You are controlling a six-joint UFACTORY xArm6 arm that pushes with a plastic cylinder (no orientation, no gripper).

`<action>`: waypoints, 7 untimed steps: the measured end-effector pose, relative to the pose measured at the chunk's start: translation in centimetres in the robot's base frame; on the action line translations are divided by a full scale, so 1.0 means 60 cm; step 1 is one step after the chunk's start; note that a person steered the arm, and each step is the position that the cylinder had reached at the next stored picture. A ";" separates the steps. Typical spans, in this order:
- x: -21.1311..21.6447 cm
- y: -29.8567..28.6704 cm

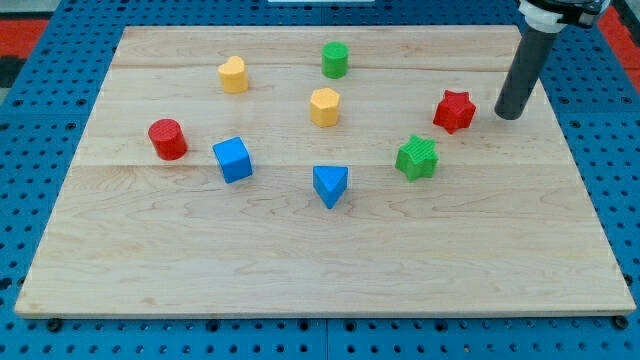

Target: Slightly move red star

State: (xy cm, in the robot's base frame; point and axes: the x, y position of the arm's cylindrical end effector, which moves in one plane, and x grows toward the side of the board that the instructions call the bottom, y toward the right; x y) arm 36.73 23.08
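The red star (454,110) lies on the wooden board at the view's right, upper half. My tip (509,115) stands just to the right of the red star, a small gap apart, not touching it. The dark rod rises from the tip toward the view's top right corner.
A green star (417,158) lies below-left of the red star. A yellow hexagon (324,106), green cylinder (335,60), yellow heart (233,74), red cylinder (167,139), blue cube (232,159) and blue triangle (330,184) are spread further left. The board's right edge (580,130) is near the tip.
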 end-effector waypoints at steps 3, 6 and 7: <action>0.000 0.027; 0.037 -0.019; 0.005 -0.049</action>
State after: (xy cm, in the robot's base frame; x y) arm 37.04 20.13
